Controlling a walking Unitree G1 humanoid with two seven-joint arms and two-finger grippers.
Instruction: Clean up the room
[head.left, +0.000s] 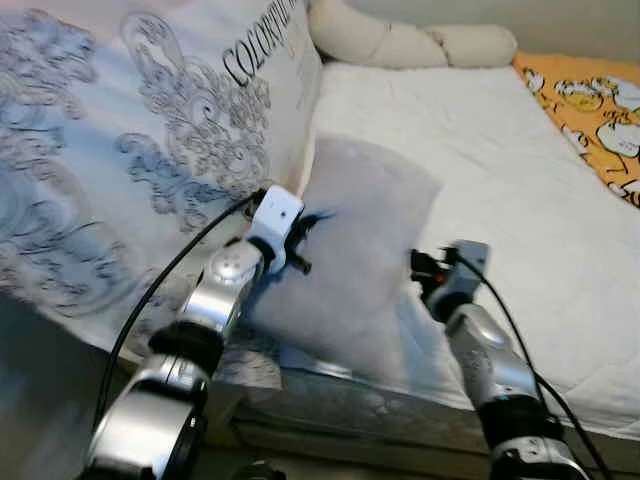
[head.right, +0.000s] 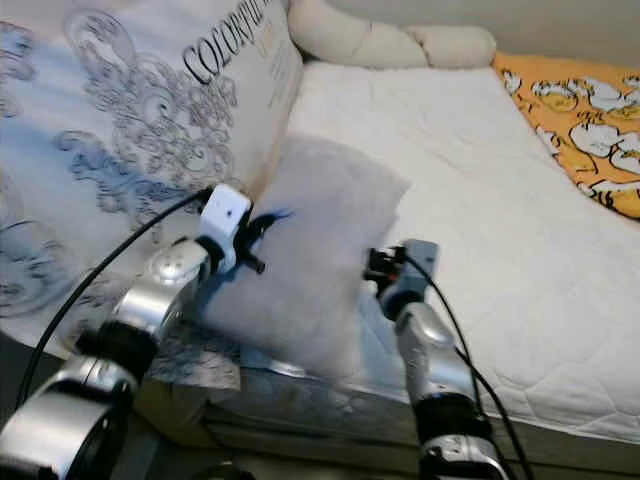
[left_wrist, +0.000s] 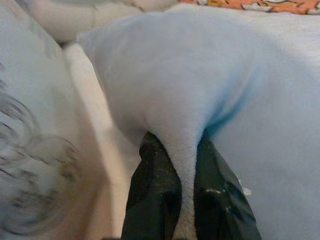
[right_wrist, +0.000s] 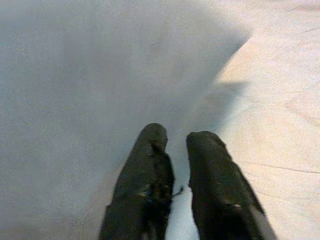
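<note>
At the near edge of the bed (head.left: 520, 200), the left hand (left_wrist: 185, 165) pinches a fold of the pale pillow (head.left: 350, 260); the right hand (right_wrist: 177, 150), fingers nearly together, holds nothing beside it. That thin pinch could slip, dropping the pillow off the edge. Counted: one pale pillow, one patterned duvet (head.left: 130, 150), two hands.

A bed with a white quilted mattress (head.left: 480, 150) carries a pale fluffy pillow (head.left: 355, 250) at its near edge, a big patterned quilt (head.left: 150, 130) heaped just beside it, a cream bolster (head.left: 400, 40) at the far end and an orange printed cloth (head.left: 590, 100) along the far-right side.
</note>
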